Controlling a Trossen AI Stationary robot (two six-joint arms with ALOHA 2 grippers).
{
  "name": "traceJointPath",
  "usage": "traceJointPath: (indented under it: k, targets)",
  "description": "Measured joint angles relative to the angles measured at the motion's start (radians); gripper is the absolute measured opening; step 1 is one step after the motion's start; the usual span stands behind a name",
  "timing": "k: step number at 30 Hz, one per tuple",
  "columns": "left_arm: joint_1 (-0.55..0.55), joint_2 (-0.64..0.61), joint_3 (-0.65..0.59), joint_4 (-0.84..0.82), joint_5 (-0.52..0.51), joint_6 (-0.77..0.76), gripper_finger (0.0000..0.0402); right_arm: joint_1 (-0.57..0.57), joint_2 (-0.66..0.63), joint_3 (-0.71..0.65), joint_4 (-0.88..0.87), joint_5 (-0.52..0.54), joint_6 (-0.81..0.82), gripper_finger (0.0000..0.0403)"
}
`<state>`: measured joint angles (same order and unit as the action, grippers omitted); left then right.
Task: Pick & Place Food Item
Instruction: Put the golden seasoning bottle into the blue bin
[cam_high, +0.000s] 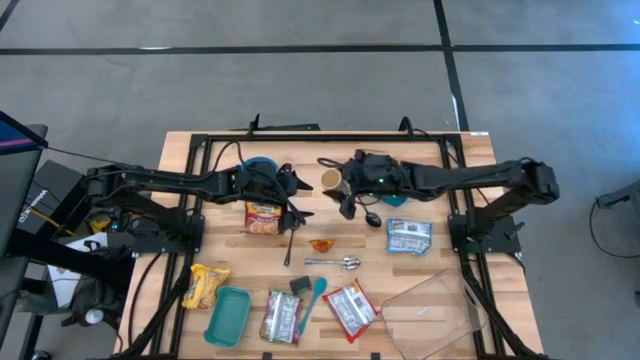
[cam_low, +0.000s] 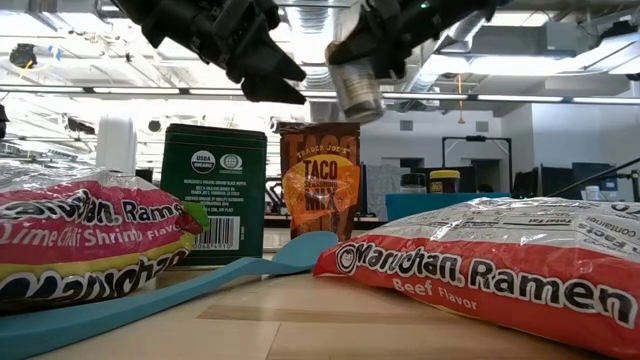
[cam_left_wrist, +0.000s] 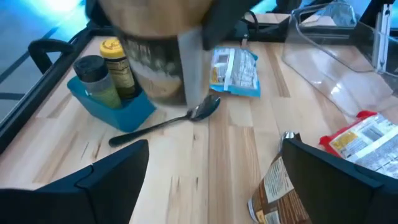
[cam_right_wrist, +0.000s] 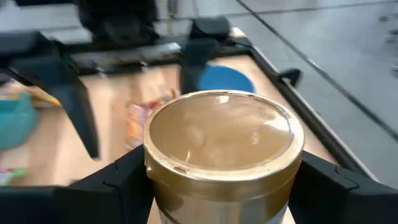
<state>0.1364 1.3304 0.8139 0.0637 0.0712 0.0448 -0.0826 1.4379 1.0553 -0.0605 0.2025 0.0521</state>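
Note:
A jar with a gold lid (cam_right_wrist: 224, 137) hangs above the middle of the table, with my right gripper (cam_right_wrist: 224, 183) shut on it. It also shows in the high view as the jar (cam_high: 330, 180) and in the low view as the jar (cam_low: 355, 85), well above the packets. My left gripper (cam_high: 297, 198) stands open just left of the jar, touching nothing. In the left wrist view its fingers (cam_left_wrist: 112, 180) are spread wide, and the jar (cam_left_wrist: 155, 56) is ahead of them. My right gripper pinches the jar's round body just under the lid (cam_right_wrist: 155, 186) between its two fingers, one on each side. The fingers come from the table's right, slanting down. The jar is lifted clear of the table, lid up and a little tilted.
Below lie a ramen packet (cam_high: 263, 217), a blue packet (cam_high: 408, 237), a spoon (cam_high: 335, 263), more packets (cam_high: 350, 308), a teal spatula (cam_high: 312, 298) and a teal tray (cam_high: 228, 315). A clear container (cam_high: 430, 305) stands near right, a blue bowl (cam_high: 262, 168) far left, a blue bin of bottles (cam_left_wrist: 112, 102) nearby.

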Motion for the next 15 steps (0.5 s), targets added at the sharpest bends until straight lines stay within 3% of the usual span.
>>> traceJointPath:
  k: [15]
  targets:
    - [0.0, 0.0, 0.0, 0.036, 0.0, 0.0, 0.0341, 0.02, -0.256, -0.291, 0.004, 0.317, 0.112, 0.0276]
